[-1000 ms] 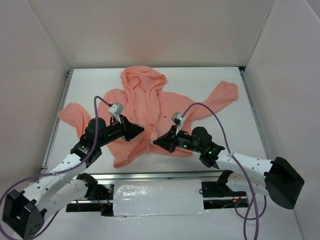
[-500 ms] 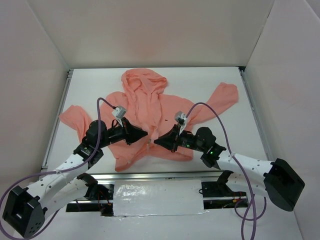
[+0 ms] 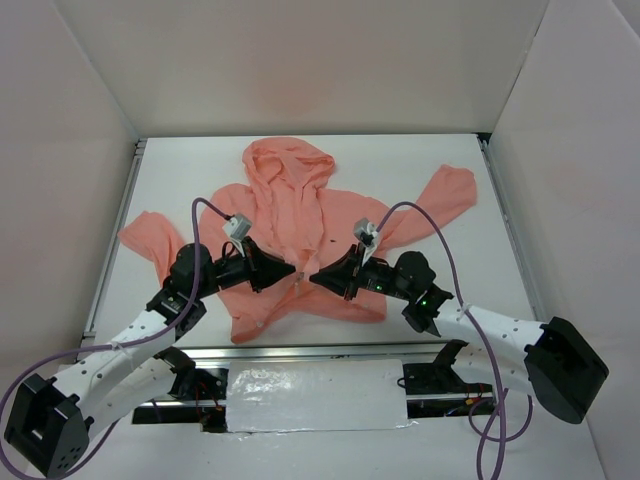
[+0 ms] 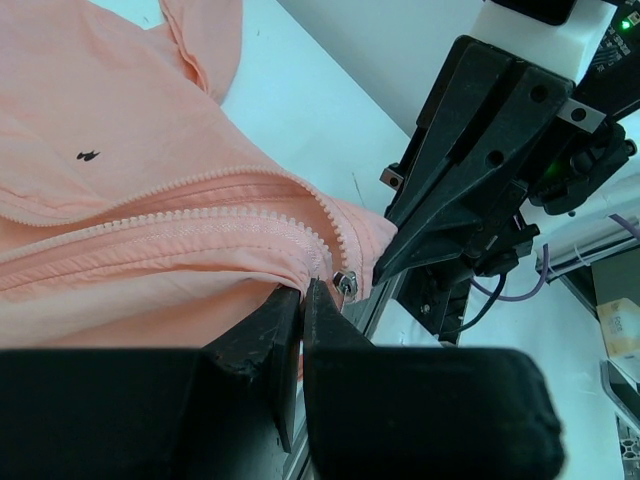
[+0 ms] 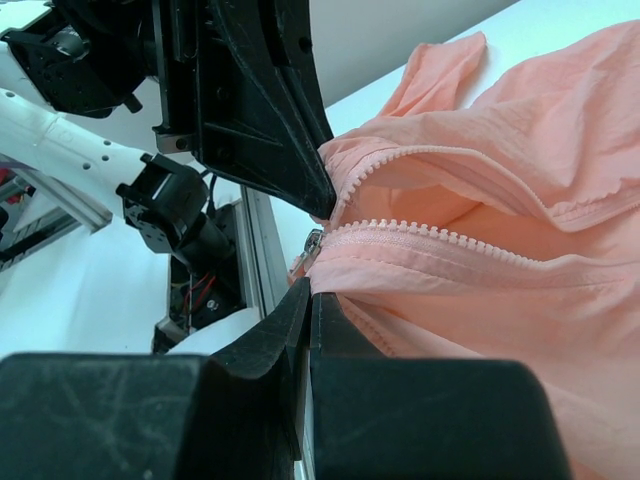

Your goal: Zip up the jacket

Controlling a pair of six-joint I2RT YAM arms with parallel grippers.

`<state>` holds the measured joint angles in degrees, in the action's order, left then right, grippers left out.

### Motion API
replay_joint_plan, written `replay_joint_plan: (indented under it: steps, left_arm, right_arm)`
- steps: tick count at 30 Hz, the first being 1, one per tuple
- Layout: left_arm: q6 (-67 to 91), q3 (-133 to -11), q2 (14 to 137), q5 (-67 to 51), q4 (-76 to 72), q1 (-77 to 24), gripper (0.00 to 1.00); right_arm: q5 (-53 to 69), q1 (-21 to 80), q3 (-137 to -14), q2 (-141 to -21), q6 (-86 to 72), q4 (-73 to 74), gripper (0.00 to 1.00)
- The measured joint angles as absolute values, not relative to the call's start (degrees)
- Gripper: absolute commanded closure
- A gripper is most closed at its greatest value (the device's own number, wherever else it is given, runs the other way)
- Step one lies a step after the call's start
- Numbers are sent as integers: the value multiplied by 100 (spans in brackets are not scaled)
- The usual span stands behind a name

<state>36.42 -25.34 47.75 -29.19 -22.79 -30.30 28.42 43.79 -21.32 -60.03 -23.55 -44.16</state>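
Pinching the bottom hem from both sides, the two arms meet at the near edge of the jacket (image 3: 290, 215), which lies spread flat on the white table (image 3: 420, 160) with its hood pointing away from the arms and its sleeves thrown out to either side. The left gripper (image 3: 292, 270) has its jaws pressed together on a fold of pink fabric at the foot of one front panel. The right gripper (image 3: 318, 278) is likewise clamped on the hem of the other panel, just beside the small metal slider (image 5: 312, 247). The two grippers' tips are almost touching. In the wrist views the two rows of teeth (image 4: 200, 225) run apart from one another and draw close only at the bottom, so the front is open along what shows of it. The slider appears to sit at the lower end of the row on the right gripper's side. Whether the other row's end is seated in it cannot be told. By this reading only the gripping and lining up are done; joining the ends and pulling the slider up toward the hood are both left.
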Motion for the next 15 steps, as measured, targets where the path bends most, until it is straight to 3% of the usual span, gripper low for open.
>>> replay_joint_plan:
  steps: [15]
  left_arm:
    - [3769, -2484, 4792, -3048, -2519, -3030, 100]
  right_arm:
    - [3155, 4222, -2139, -6167, -2464, -4644, 100]
